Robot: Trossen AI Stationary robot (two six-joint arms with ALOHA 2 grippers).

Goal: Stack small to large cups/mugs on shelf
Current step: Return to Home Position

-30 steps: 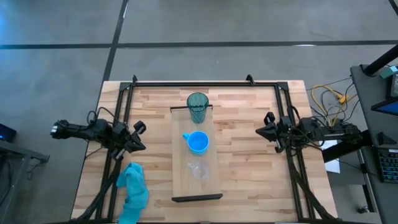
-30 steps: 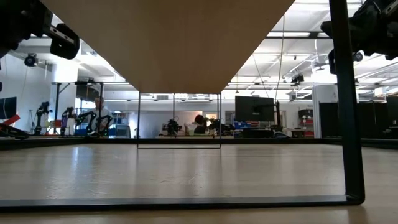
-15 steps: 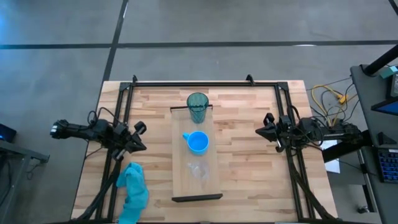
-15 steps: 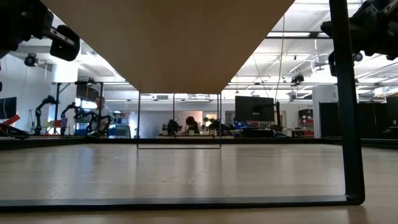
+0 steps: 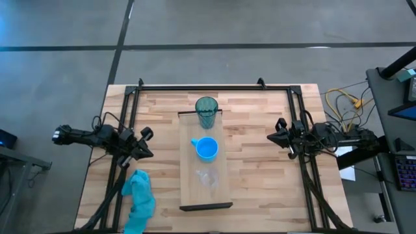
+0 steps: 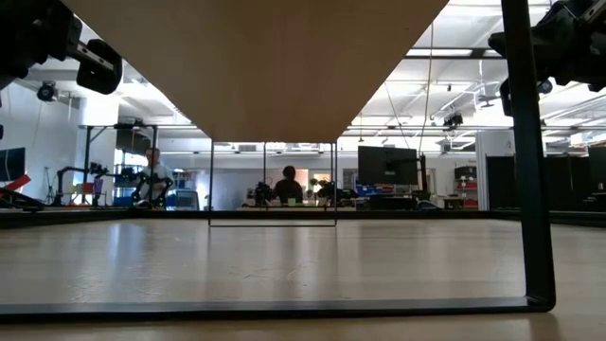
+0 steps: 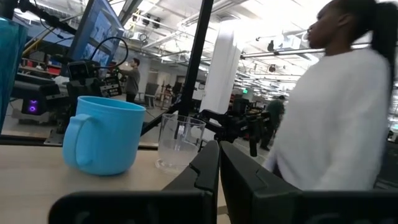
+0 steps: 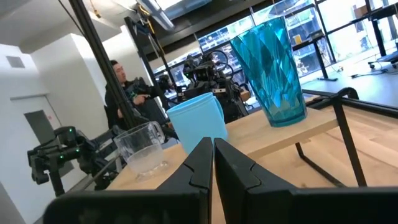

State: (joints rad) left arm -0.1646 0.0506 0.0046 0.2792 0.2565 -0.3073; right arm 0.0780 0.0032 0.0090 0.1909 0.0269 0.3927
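The shelf (image 5: 205, 195) is a light wooden board in the middle of the table. Three vessels stand on it in a row: the teal tumbler (image 5: 207, 112) at the far end, the blue mug (image 5: 207, 149) in the middle, the small clear cup (image 5: 207, 177) nearer the front. They also show in the left wrist view (mug (image 7: 102, 134), clear cup (image 7: 180, 141)) and right wrist view (tumbler (image 8: 272, 70)). My left gripper (image 5: 145, 143) is shut and empty at the table's left. My right gripper (image 5: 274, 133) is shut and empty at the table's right.
A light blue cloth (image 5: 140, 200) lies crumpled at the table's near left corner. A dark frame (image 5: 195, 87) runs around the table's edges. A person in white (image 7: 336, 106) shows in the room beyond the table. Cables (image 5: 344, 104) lie off the right side.
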